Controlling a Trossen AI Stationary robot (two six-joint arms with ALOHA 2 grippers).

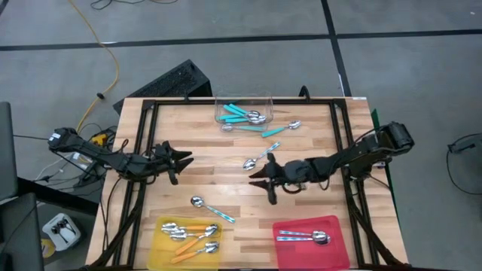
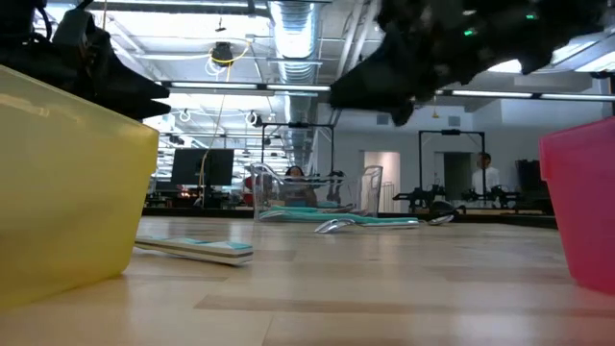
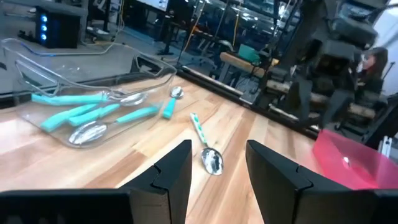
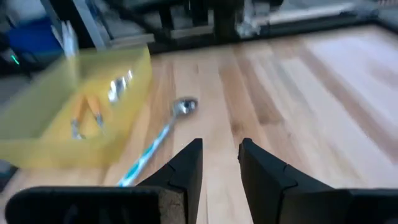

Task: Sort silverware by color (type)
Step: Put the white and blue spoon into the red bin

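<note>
The silverware [image 1: 254, 157] is only partly sorted, so the step in hand is judged to be a pause between picks, with nothing carried by either arm. Places are given from the clear tub [image 1: 242, 111] at the tabletop's [image 1: 226, 181] far edge.

The left end effector [image 1: 179, 158] is held above bare wood, well to the left of the tub and nearer the camera-side edge; its fingers [image 3: 177, 171] are seen apart with nothing between them. The yellow tray [image 1: 160, 248] lies far from the tub at the near left and holds several orange-handled spoons [image 1: 192, 235]. Between that tray and the tub a lone teal-handled spoon [image 1: 212, 208] lies on the wood. Inside the tub several teal-handled spoons [image 1: 242, 114] are gathered, and just outside it, toward the right, two more teal ones [image 1: 282, 129] lie loose.

The right end effector [image 1: 266, 181] hovers below the tub near the tabletop's middle, jaws parted and empty, just beside the teal-striped spoon already pointed out. The red tray [image 1: 339, 226], far from the tub at the near right, holds a couple of teal-striped spoons [image 1: 304, 237].

The next move is judged to call for a descent onto one loose teal spoon, jaws set across its thin handle, then a carry to the tub.
</note>
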